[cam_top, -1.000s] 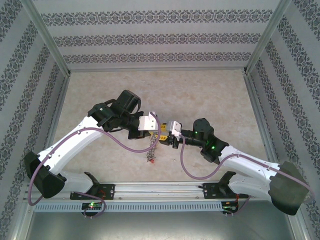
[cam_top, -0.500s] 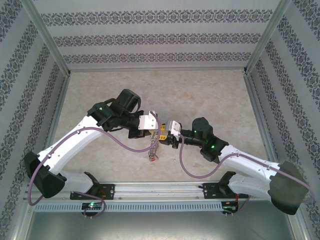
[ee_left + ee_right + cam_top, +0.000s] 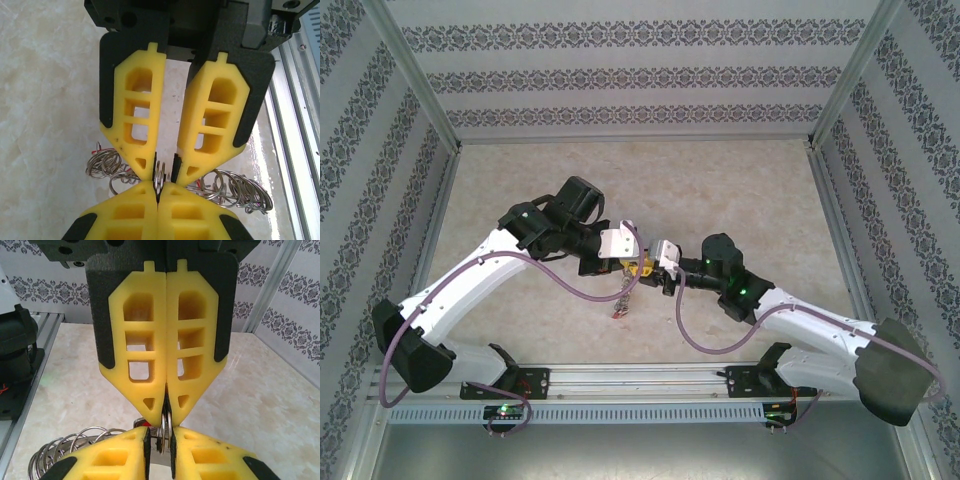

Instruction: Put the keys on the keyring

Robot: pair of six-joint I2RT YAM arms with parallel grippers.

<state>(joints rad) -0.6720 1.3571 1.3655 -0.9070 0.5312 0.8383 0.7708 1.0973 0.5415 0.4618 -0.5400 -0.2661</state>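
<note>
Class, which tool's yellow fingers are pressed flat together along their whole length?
The left tool; on the right tool they stand apart, with the keyring between the tips.

Two white robot arms, the left arm [image 3: 470,282] and the right arm [image 3: 812,326], stretched from the near rail [image 3: 640,378] over a marble-patterned table [image 3: 740,190]. Their yellow-fingered grippers stood tip to tip above its middle, the left gripper [image 3: 633,266] pointing right and the right gripper [image 3: 654,271] pointing left. Just beneath the meeting point hung a small bunch of keys [image 3: 621,301] with a red tag. Purple cables [image 3: 563,287] looped below the arms. Patterned wall panels [image 3: 640,80] enclosed three sides.
</note>
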